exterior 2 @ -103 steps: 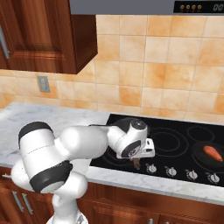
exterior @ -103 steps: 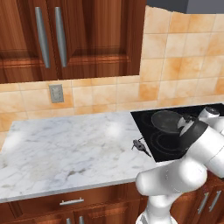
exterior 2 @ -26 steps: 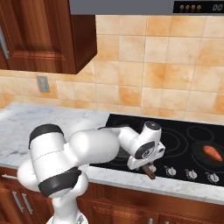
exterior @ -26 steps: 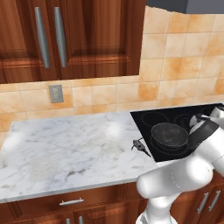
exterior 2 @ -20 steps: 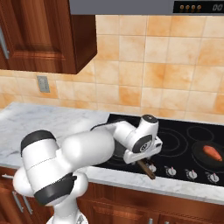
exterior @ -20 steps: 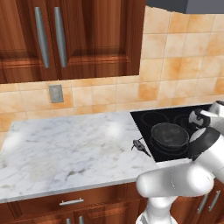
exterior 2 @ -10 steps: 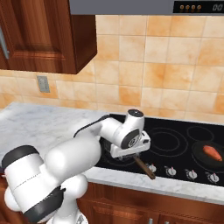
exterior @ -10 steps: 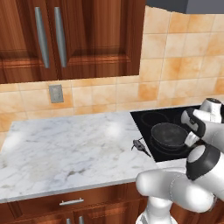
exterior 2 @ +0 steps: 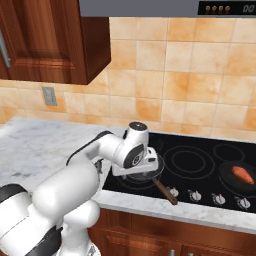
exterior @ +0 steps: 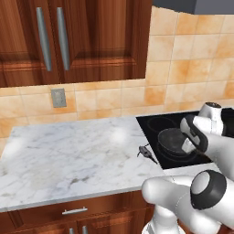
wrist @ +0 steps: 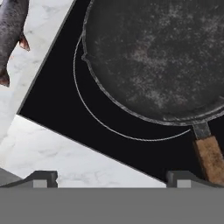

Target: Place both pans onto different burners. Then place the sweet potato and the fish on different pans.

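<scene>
**Gripper spread wide above the wood-handled pan**

Gripper [wrist: 111,178] fingertips stand far apart at the bottom of the hand view, with nothing between them (the wide gap frames bare cooktop glass and a strip of marble). Directly ahead of it lies the black frying pan with the wooden handle [wrist: 157,57], sitting on the front-left burner [wrist: 98,120], whose thin grey ring curves out from under the pan's rim. The pan's brown handle runs toward the right fingertip and looks close beside it, though contact cannot be judged. In the right base view the hand hangs low over this pan [exterior 2: 145,172], hiding most of it, and the handle pokes out toward the row of knobs [exterior 2: 207,196] at the front of the cooktop [exterior 2: 200,155].

The fish [wrist: 12,30] lies on the marble table [wrist: 39,148], just off the cooktop's left edge; the left base view shows it as a small dark shape [exterior: 145,152] beside the glass, apart from the pan [exterior: 171,139].

Farther right on the cooktop, the sweet potato [exterior 2: 243,175] rests inside the second pan [exterior 2: 235,181], on a right-hand burner, well apart from the gripper.

Tan tiles [exterior 2: 175,70] back the cooktop, and dark wooden cabinets [exterior: 68,41] hang above the table.
</scene>
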Controlling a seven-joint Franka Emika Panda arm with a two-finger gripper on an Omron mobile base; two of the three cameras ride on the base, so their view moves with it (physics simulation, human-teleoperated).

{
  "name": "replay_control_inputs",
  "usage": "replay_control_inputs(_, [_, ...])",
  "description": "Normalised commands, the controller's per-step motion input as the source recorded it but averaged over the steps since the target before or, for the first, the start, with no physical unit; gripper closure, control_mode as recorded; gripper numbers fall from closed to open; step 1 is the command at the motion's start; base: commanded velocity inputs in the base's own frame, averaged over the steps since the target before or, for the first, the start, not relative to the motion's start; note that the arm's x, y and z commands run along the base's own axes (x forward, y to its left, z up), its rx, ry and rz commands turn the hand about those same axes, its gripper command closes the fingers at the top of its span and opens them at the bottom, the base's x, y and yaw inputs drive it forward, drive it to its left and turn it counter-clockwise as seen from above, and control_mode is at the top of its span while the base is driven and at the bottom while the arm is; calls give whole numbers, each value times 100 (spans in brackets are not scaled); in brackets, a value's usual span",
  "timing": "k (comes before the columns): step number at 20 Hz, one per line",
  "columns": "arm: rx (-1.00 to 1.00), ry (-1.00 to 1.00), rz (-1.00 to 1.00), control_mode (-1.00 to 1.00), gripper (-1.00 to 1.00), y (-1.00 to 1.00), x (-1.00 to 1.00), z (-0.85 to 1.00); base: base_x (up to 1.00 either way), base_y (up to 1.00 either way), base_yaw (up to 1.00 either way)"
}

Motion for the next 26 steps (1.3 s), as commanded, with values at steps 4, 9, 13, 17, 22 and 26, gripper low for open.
replay_control_inputs(4, [0,2,-10,-100,-100,46,-2,7,0,0,0])
replay_control_inputs(9, [0,3,-10,-100,-100,54,0,3,0,0,0])
replay_control_inputs(13, [0,1,-9,-100,-100,62,0,0,0,0,0])
replay_control_inputs(17, [0,3,-7,-100,-100,68,3,0,0,0,0])
replay_control_inputs(22, [0,1,-4,-100,-100,59,24,0,0,0,0])
replay_control_inputs(26, [0,0,0,-100,-100,25,28,0,0,0,0])
